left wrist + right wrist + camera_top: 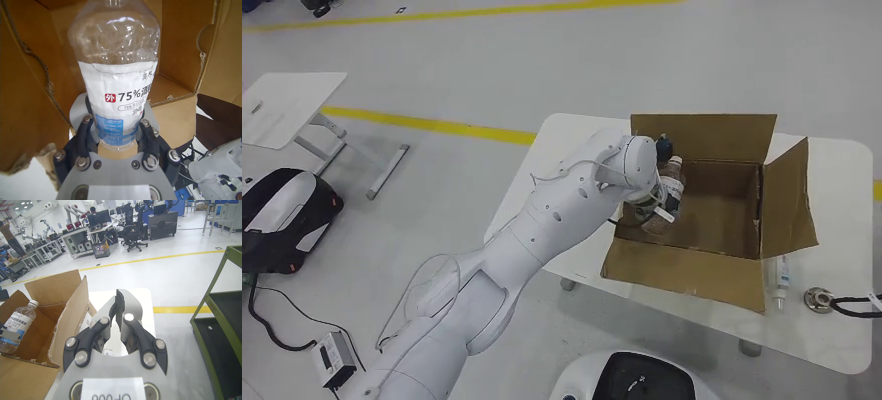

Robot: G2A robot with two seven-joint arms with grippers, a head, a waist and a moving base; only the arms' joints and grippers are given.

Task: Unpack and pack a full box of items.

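**Bottle Held at Box Opening, Right Arm Unloaded**

The left gripper (pixel 116 113) has its jaws clamped on the labelled lower body of a clear plastic bottle (pixel 115 47). The bottle is tilted with its white cap uppermost. It sits at the open top of the cardboard box (pixel 712 270), just beside one side wall. The box stands on the white desk (pixel 832 170) with its flaps open.

The right gripper (pixel 117 309) is over the desk beside the box, with its jaws closed, pad to pad, on nothing.

A small clear bottle (pixel 783 283) lies on the desk just beside the box. A round metal object on a black cord (pixel 819 298) lies near it.
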